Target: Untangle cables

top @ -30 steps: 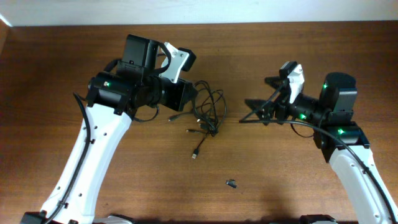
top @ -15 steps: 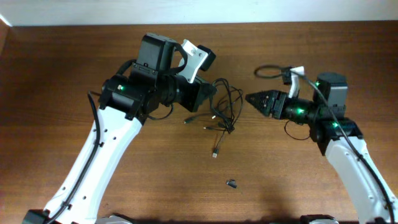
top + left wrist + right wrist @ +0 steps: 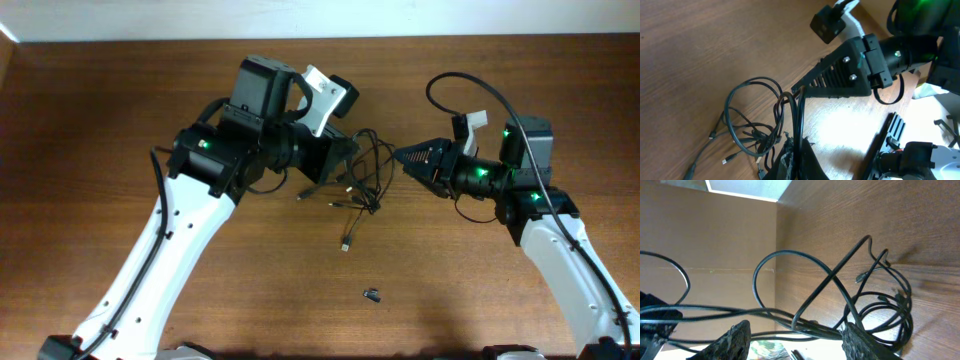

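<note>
While my left pincer (image 3: 792,155) anchors the cables (image 3: 799,120), clamped tight, my right pincer (image 3: 795,327), jaws apart, straddles them to tug one free.

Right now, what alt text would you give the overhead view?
Over a wooden table, the left gripper holds a tangle of thin black cables, and the right gripper points at the tangle from the opposite side. One plug end trails below; a tiny dark piece lies lower still.

The cables (image 3: 362,200) bunch mid-table, a stubby piece (image 3: 371,294) before them.
</note>
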{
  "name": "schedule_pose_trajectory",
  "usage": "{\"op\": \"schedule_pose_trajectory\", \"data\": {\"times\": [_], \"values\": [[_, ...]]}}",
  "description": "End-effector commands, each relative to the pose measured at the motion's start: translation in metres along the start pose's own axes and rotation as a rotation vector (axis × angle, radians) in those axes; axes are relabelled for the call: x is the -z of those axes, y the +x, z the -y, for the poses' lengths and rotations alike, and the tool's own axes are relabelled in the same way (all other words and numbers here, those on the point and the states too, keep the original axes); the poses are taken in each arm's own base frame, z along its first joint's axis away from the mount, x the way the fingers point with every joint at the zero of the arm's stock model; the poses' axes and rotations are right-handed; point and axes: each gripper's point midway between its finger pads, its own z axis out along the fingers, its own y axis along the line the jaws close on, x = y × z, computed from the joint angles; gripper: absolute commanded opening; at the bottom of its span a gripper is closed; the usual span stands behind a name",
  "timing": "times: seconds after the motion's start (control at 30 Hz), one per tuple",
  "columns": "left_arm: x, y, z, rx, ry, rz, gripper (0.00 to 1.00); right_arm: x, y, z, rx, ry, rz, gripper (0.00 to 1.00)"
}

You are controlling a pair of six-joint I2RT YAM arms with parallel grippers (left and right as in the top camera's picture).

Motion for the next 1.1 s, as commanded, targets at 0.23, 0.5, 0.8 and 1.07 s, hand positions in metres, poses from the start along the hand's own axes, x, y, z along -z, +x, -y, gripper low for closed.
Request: {"op": "schedule_pose_trajectory", "data": {"times": [0.23,0.5,0.8,1.07], "values": [[-0.009,-0.006,0.035,-0.096,0.08,0.016,0.0,-0.002,0.0,-0.001,-0.02,0.0,-0.005,0.39],[-0.01,-0.006,0.031,-0.099,0.053,0.015,0.0,-0.002,0.0,0.011,-0.06,0.05,0.009,0.04],[-0.003,0.021,-0.022,-0.046,-0.256,-0.098,0.0,0.028,-0.023,-0.024,0.096,-0.15,0.028,0.04],[-0.005,0.023,-0.014,-0.041,-0.206,-0.103,0.0,0.044,-0.058,0.058,-0.021,0.246,0.285,0.99]]}}
